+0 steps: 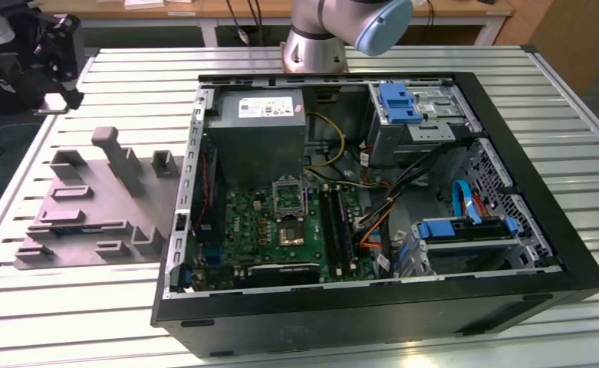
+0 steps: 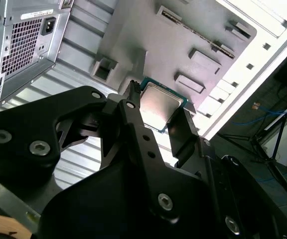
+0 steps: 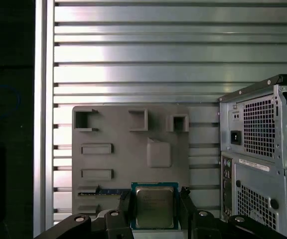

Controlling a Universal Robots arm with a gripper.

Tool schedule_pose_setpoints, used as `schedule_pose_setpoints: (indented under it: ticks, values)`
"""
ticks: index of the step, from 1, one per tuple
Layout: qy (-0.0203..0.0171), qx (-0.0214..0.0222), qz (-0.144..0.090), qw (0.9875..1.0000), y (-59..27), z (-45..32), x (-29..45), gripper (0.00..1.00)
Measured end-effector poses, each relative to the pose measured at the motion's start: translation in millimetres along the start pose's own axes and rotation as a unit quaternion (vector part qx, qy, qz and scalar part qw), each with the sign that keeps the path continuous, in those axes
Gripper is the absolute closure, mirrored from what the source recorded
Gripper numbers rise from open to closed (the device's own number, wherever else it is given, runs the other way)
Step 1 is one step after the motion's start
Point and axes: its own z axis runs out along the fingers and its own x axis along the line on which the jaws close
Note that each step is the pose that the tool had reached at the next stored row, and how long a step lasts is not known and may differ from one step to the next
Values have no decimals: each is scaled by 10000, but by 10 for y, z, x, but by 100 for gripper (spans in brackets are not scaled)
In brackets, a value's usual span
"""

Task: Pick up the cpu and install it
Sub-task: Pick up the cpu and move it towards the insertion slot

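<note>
The cpu is a small square chip with a silvery metal top and a thin blue-green rim. It sits between my gripper's two black fingers, which are shut on its opposite edges. In the second wrist view the cpu hangs in the gripper well above the grey holder plate. In the exterior view the open computer case shows the green motherboard with its socket and raised metal frame.
The grey holder plate with raised blocks lies on the slatted metal table, at the exterior view's left of the case. Inside the case are a grey power supply box, cables and blue drive brackets. The arm's base stands behind the case.
</note>
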Motion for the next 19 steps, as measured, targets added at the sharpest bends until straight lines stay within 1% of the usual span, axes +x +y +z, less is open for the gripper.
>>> schedule_pose_setpoints:
  ticks: [19]
  values:
    - [0, 0, 0, 10000, -3, 3, -150, 53]
